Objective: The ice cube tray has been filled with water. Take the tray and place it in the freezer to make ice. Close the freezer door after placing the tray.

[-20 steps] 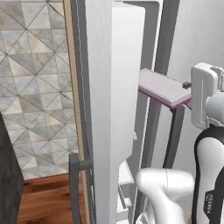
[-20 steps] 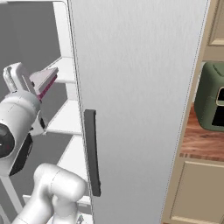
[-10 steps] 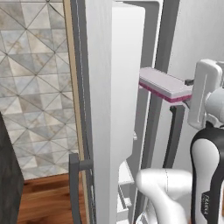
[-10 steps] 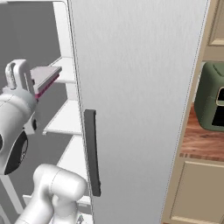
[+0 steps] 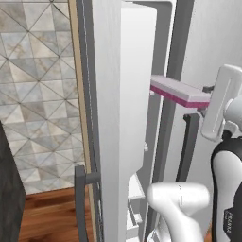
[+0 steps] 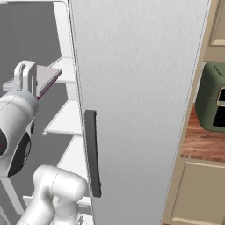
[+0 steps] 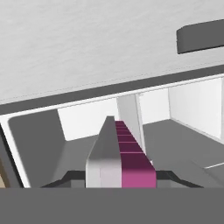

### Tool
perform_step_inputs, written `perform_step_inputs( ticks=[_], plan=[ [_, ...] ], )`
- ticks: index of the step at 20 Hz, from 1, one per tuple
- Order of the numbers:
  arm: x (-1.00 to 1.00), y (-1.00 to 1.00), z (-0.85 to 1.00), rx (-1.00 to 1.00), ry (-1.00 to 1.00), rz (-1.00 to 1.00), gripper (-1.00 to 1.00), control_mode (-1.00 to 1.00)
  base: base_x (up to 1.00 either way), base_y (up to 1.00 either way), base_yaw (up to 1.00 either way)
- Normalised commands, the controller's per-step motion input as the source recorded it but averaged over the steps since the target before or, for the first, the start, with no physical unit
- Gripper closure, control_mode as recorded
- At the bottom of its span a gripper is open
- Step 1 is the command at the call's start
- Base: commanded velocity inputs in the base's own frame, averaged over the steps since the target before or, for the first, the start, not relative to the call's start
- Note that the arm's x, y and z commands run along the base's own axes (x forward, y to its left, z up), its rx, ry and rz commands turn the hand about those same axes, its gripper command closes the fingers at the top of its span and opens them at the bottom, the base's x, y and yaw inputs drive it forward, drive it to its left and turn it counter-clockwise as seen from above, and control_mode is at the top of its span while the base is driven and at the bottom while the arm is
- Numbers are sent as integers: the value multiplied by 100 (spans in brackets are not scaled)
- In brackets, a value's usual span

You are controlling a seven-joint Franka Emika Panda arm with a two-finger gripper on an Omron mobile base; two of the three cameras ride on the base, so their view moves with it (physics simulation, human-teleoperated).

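Observation:
My gripper (image 5: pixel 206 105) is shut on the near end of the ice cube tray (image 5: pixel 178 91), a pale slab with a magenta lower edge that I hold almost level. The tray's far end pokes into the open freezer (image 6: pixel 61 118), above a white shelf. From the right base view the tray (image 6: pixel 44 78) hangs just left of the right door's edge, with the gripper (image 6: pixel 25 81) in front of it. Looking along the hand, the tray (image 7: pixel 120 157) runs straight ahead between my fingertips (image 7: pixel 65 178) into the freezer (image 7: pixel 78 118). The freezer door (image 5: pixel 137 71) stands wide open, edge-on to the left.
The right fridge door (image 6: pixel 140 88) is shut, its dark handle (image 6: pixel 92 158) close beside my arm. A green appliance (image 6: pixel 213 103) sits on the wooden counter at the right. The freezer door's handle (image 5: pixel 80 198) and a tiled wall (image 5: pixel 38 94) lie left.
The tray has tipped from a slant to nearly level. The hand has turned and edged a little closer to the freezer opening. The grip holds.

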Motion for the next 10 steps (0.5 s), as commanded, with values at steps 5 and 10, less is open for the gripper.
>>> perform_step_inputs(
  ticks=[5,10],
  plan=[
    [0,20,-10,1,0,-3,100,-100,0,0,0],
    [3,19,-9,0,0,-7,100,-100,0,0,0]
  ],
)
